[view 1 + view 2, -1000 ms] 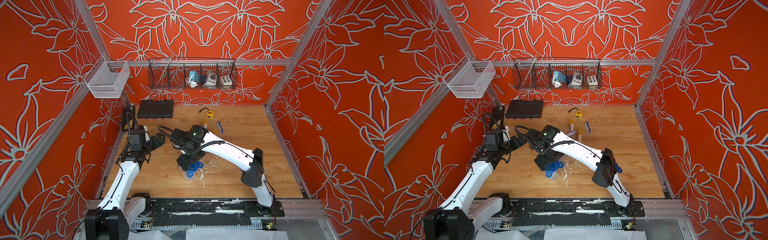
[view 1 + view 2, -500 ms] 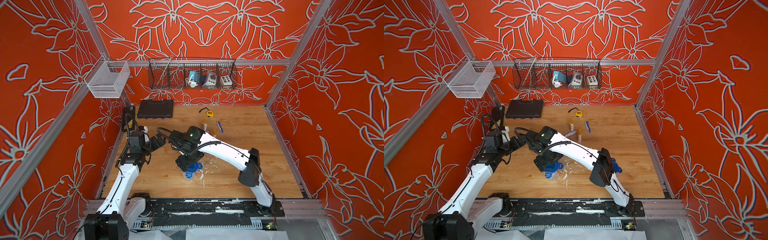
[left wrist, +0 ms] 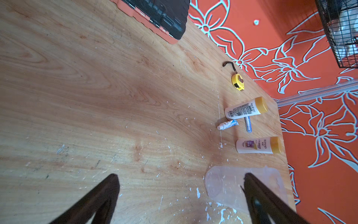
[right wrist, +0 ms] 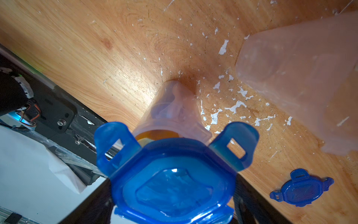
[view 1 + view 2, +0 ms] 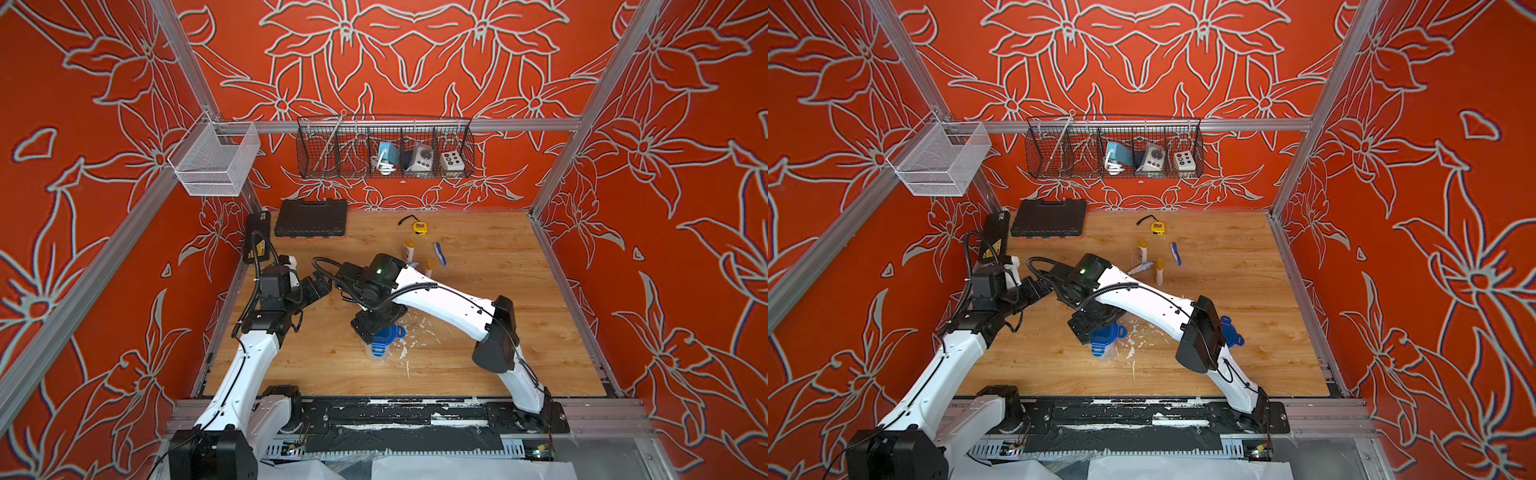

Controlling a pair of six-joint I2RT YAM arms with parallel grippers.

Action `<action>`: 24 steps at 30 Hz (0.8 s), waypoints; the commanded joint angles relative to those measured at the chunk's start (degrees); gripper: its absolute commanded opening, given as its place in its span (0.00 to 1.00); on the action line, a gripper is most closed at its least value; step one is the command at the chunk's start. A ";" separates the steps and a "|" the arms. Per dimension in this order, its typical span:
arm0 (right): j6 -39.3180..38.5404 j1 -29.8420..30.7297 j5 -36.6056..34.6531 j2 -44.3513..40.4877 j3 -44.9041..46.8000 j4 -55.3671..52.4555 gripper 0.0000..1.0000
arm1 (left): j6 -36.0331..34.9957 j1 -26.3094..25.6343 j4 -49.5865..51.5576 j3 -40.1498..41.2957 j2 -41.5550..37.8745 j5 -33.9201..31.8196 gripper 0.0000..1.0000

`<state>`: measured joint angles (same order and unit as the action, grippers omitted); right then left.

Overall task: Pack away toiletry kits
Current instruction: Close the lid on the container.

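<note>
A clear cup [image 5: 376, 358] stands near the table's middle front with a blue four-tab lid [image 5: 384, 336] [image 4: 172, 186] on its rim. My right gripper [image 5: 376, 328] [image 4: 174, 194] is above it, its fingers against both sides of the lid. A yellow-capped bottle shows through the cup wall [image 4: 170, 116]. My left gripper [image 5: 320, 286] [image 3: 180, 175] hangs open over bare wood at the left. A second clear cup [image 3: 228, 184] [image 4: 300, 77] is empty, and a loose blue lid [image 5: 1229, 332] [image 4: 302, 187] lies near it. Two bottles [image 3: 246, 108] [image 3: 257, 145], a toothpaste tube [image 3: 227, 124] and a toothbrush [image 3: 248, 124] lie farther back.
A yellow tape measure [image 5: 419, 227] lies near the back wall and a black tool case [image 5: 311, 217] at the back left. A black wire basket [image 5: 384, 153] and a white mesh basket [image 5: 216, 160] hang on the walls. White flecks dot the wood around the cups.
My right arm's elbow has swung a little to the left while its gripper stays over the lidded cup. The left arm has shifted only slightly.
</note>
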<state>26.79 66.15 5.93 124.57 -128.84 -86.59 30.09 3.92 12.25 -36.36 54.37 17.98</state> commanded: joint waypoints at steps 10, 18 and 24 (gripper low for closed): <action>-1.25 1.27 -2.61 0.90 -2.19 -3.04 0.78 | -0.51 0.13 -1.45 1.80 -1.41 0.36 0.98; -1.64 1.57 -3.75 1.11 -4.48 -4.47 0.78 | -0.69 0.18 -1.31 2.76 -2.18 0.11 0.98; -1.91 1.62 -4.07 2.07 -5.08 -4.38 0.78 | -0.71 0.14 -1.18 2.70 -2.34 0.07 0.98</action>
<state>25.32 67.29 3.53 125.01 -132.38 -88.86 29.87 3.92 11.46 -33.74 52.86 18.04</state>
